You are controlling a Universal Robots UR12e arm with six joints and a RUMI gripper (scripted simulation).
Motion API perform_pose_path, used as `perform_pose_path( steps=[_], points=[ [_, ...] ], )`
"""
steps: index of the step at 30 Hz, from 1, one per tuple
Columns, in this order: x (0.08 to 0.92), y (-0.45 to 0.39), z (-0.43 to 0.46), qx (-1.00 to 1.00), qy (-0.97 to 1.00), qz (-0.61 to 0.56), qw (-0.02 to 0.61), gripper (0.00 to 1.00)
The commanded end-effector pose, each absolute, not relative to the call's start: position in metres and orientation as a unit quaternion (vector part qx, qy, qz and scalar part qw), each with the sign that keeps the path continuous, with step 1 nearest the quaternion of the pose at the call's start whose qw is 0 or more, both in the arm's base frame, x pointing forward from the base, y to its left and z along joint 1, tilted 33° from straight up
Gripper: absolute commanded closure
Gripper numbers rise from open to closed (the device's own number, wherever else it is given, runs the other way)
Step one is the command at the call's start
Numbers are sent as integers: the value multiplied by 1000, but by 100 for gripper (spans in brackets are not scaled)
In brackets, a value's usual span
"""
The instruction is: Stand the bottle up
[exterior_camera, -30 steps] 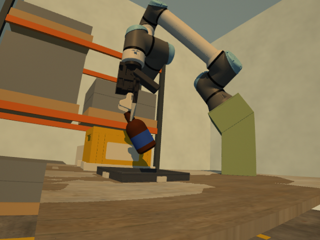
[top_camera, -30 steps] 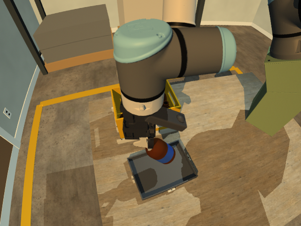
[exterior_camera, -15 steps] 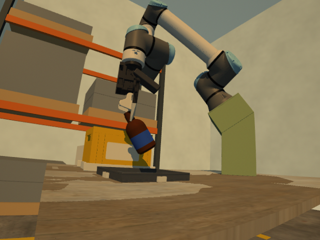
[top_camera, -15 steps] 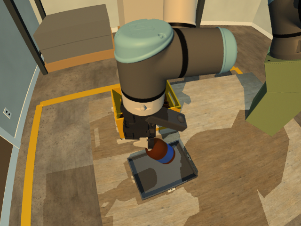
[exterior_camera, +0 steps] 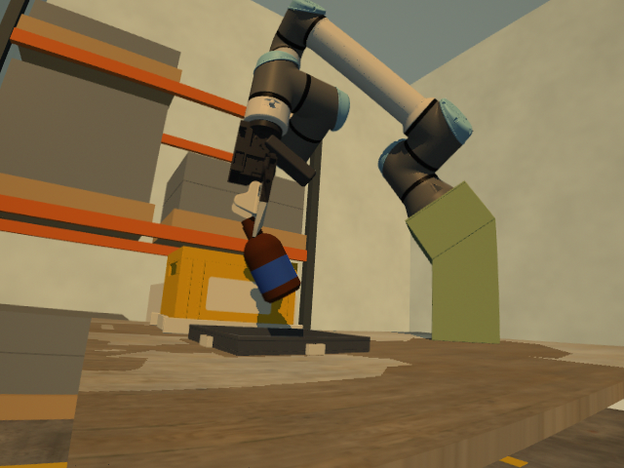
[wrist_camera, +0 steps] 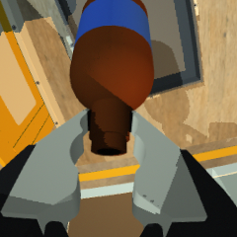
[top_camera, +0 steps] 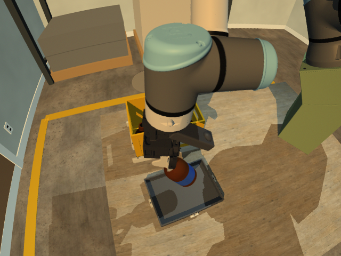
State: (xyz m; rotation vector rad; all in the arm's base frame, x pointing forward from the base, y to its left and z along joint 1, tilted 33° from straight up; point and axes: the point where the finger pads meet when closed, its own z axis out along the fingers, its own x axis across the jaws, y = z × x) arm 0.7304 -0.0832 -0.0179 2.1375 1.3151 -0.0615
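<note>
Carrying the bottle [top_camera: 176, 172] [exterior_camera: 271, 264] [wrist_camera: 114, 69], neck pinched in my end effector [top_camera: 171, 162] [exterior_camera: 254, 221] [wrist_camera: 110, 112], leaning above the tray [top_camera: 189, 195] [exterior_camera: 302, 343] [wrist_camera: 194, 39] at lower centre from overhead, I should next straighten it and pass high over the crate [top_camera: 137, 143] [exterior_camera: 188, 282] [wrist_camera: 15, 94] wall.
</note>
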Motion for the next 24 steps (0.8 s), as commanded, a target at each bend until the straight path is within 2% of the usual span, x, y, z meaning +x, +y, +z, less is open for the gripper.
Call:
perform_pose_path(
  steps=[1,24],
  points=[
    [731,-83,-18,804,499,-14,324,100],
    [729,-83,-16,791,498,4,355,100]
  ],
)
